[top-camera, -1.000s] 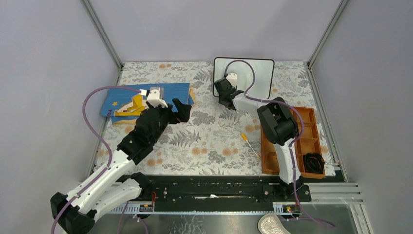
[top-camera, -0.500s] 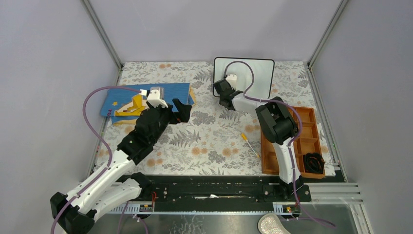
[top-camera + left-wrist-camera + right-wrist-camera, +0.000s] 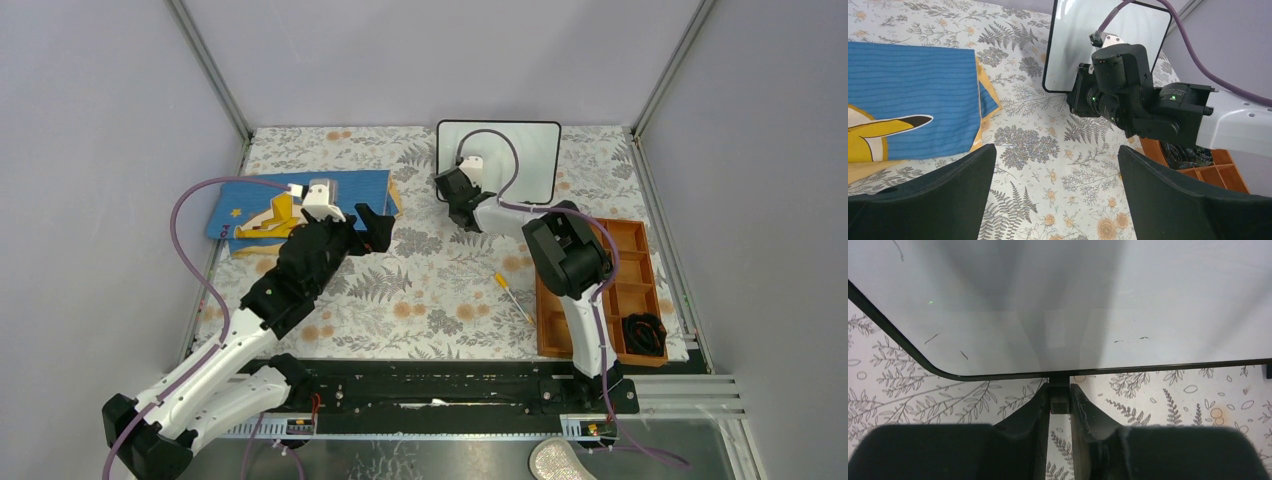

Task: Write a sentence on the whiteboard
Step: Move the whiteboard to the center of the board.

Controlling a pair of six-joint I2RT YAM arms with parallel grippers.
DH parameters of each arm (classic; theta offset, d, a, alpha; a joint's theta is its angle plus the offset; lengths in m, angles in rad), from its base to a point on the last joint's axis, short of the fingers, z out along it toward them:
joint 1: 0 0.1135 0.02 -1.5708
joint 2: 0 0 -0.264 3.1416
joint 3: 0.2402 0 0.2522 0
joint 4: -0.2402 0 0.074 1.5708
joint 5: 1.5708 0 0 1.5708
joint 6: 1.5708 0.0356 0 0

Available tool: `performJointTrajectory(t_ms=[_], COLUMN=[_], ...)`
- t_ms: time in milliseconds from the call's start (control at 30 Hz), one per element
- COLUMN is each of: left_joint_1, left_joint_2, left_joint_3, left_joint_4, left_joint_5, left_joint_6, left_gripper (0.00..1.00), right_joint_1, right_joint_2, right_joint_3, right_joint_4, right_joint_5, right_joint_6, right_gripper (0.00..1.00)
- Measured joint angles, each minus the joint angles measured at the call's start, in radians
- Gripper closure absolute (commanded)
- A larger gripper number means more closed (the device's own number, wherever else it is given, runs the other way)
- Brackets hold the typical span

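Pinches the black foot (image 3: pixel 1058 404) on the whiteboard (image 3: pixel 1148 300) between the right gripper (image 3: pixel 1059 390) fingers, narrower than 1 second ago. Shifts board slightly left across the far table (image 3: pixel 420 290). Keeps the left gripper (image 3: pixel 1056 149) spread wide, unmoved.

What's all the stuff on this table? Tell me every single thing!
whiteboard: one, white with a thin black frame, far middle of the table
mat: one, blue with a yellow plane, far left
pen: one, white with an orange tip, lying on the cloth beside the tray
tray: one, brown-orange with compartments, right side
black bundle: one, in the tray's near compartment
tablecloth: one, pale with ferns and flowers, covering the table
left fingers: two, black, wide open, holding nothing, by the mat
right fingers: two, black, pinched on a small black foot at the whiteboard's near edge
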Motion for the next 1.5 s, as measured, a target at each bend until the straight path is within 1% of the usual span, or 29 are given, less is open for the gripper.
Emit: performJointTrajectory(t_ms=[267,567,700,1133,1500], left_joint_1=[-0.001,-0.001,-0.004,-0.01,-0.015], left_joint_2=[-0.005,-0.006,-0.006,-0.005,-0.024], left_joint_3=[0.0,0.0,0.0,0.0,0.0], left_joint_4=[0.0,0.0,0.0,0.0,0.0], left_joint_5=[-0.001,-0.002,-0.006,-0.018,-0.043], left_joint_6=[0.0,0.0,0.0,0.0,0.001], left_gripper=[0.01,0.01,0.01,0.01,0.01], right_joint_1=[0.06,0.144,0.188,0.318,0.394], right_joint_2=[-0.057,-0.112,-0.134,-0.14,-0.132], right_joint_3=[-0.09,-0.161,-0.187,-0.166,-0.114], right_joint_4=[0.003,-0.035,-0.052,-0.173,-0.254], right_joint_5=[0.041,0.08,0.09,0.135,0.131], right_joint_6=[0.011,0.055,0.073,0.211,0.262], right_gripper=[0.85,0.86,0.9,0.91,0.9])
